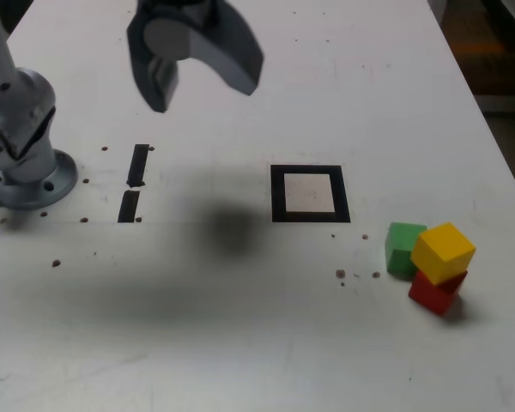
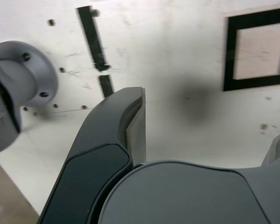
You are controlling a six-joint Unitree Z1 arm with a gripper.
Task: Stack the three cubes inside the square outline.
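In the exterior view the three cubes sit together at the lower right of the white table. The yellow cube (image 1: 443, 249) rests tilted on top of the red cube (image 1: 436, 290), and the green cube (image 1: 402, 247) touches them on the exterior view's left. The square outline (image 1: 278, 194) lies apart from them near the table's middle, with nothing inside it. My gripper (image 1: 202, 93) hangs high over the table's far left part, open and with nothing between its fingers. The wrist view shows the gripper (image 2: 210, 126), one finger (image 2: 133, 126) and the square outline (image 2: 230, 51); the cubes are out of that view.
The arm's grey base (image 1: 26, 163) is bolted at the exterior view's left. Two short black strips (image 1: 137, 165) lie beside it, also seen as strips (image 2: 93, 42) in the wrist view. Small brown specks dot the table. The table's edge runs down the exterior view's right side.
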